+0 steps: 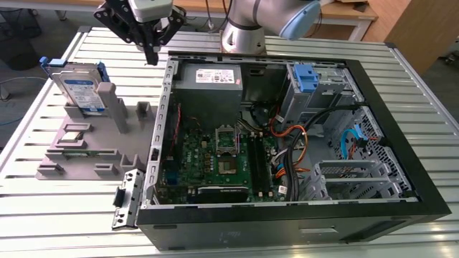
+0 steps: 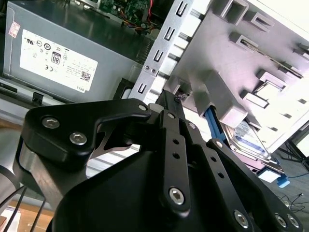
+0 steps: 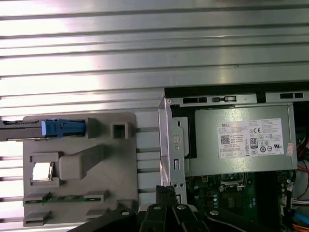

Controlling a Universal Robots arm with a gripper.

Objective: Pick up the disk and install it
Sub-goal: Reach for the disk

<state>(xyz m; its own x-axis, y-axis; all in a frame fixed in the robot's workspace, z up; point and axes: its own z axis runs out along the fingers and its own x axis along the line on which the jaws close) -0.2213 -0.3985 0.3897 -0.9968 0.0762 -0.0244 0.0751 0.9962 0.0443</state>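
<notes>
disk: flat rectangular silver-metal hard drive with a blue-and-white label and blue plastic side rails [image 1: 77, 88]. it stands on edge in a slot at one end of its holder, with its upper half free.
where it sits: at the exterior view's left, outside the computer and well apart from the drive bay. nothing is touching it but the slot.
handling: likely stiff and dense, heavy for its size. the metal faces look smooth, so probably slippery. it would not take a knock or a drop well. the plastic rails look like the weaker part.
where to hold: judged best across the two flat faces at the free upper edge, above the slot wall and off the rails.
holder: grey plastic fixture block with posts and pockets [image 1: 97, 161], lying flat just beside the case.
claw: black two-finger gripper [image 1: 152, 56], fingers drawn together with nothing between them. it hovers above the case's rear corner, between the disk and the power supply, and touches neither.
power supply: grey metal box with a white sticker [image 1: 212, 78], inside the case.
bay: bare blue plastic bracket [image 1: 307, 78] at the top of the metal drive cage.
case: open black computer tower lying on its side [image 1: 423, 180].
table: slatted aluminium top [image 1: 43, 215].
progress: the disk is not yet lifted.
</notes>
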